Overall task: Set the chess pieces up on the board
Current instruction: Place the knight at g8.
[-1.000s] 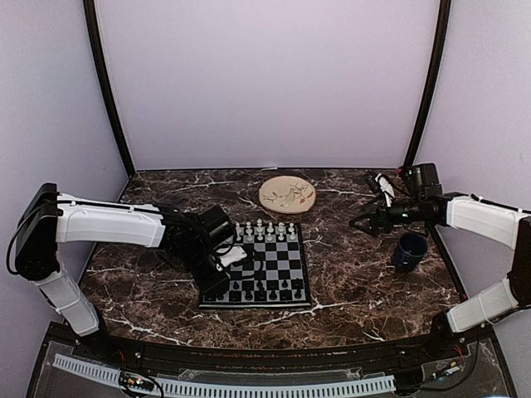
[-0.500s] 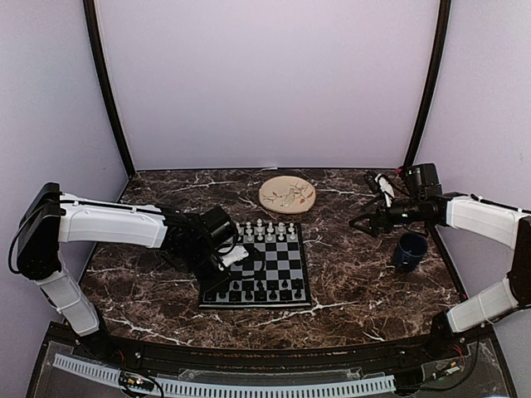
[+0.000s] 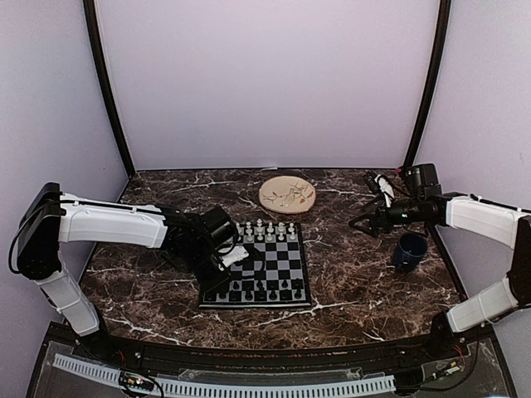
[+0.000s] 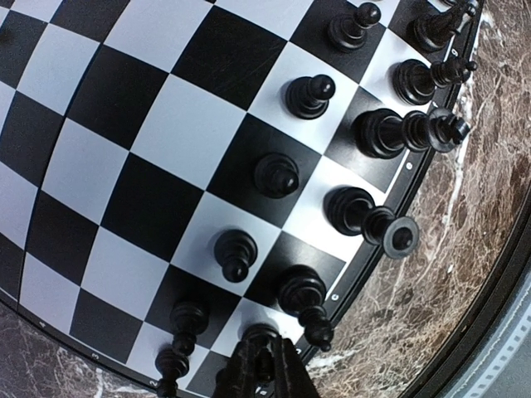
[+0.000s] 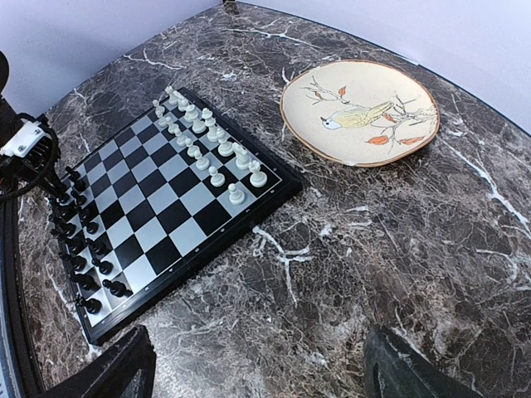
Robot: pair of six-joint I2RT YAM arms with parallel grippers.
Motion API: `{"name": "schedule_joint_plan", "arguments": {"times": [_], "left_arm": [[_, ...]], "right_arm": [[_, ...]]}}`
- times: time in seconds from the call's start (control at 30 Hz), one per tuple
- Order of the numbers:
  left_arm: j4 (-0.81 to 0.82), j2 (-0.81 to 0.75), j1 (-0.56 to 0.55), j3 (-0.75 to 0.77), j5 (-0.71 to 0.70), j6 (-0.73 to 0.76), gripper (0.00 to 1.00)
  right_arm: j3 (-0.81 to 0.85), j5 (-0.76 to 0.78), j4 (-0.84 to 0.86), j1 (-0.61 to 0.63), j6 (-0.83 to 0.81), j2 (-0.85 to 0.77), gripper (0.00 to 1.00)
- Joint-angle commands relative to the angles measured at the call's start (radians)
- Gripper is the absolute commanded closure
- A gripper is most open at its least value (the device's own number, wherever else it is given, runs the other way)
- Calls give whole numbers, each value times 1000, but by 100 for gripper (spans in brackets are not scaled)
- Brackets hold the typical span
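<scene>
The chessboard [image 3: 286, 264] lies mid-table. White pieces [image 3: 265, 230] stand in two rows at its far edge and black pieces [image 3: 257, 288] along its near edge. My left gripper [image 3: 227, 259] hangs over the board's left near corner. In the left wrist view its fingers [image 4: 241, 373] are shut on a black piece [image 4: 262, 338] that stands on a light square of the board [image 4: 141, 124], with other black pieces [image 4: 309, 95] around it. My right gripper [image 3: 358, 222] is open and empty, held above the table right of the board [image 5: 178, 207]; white pieces [image 5: 207, 141] show there too.
A round beige plate [image 3: 287, 194] with a bird drawing lies behind the board and also shows in the right wrist view [image 5: 360, 112]. A dark blue mug [image 3: 409, 250] stands at the right, under the right arm. The table is dark marble [image 3: 357, 282].
My left gripper has shifted very slightly at the board's left edge. The right arm has not moved.
</scene>
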Motion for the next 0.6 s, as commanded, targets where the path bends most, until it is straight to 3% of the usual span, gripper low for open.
{"name": "schedule_joint_plan", "arguments": {"times": [0.0,0.13,0.57], "left_arm": [[-31,-8,-6,-7,34,3,92],[-31,-15,-6,-15,34,-1,92],[-41,-30,-6,-7,-12,-14,79]], "right_arm": [[6,-1,6,-4,-10,6,14],[7,2,6,-4,-9,3,14],[6,-3,7,-4,-5,-1,13]]}}
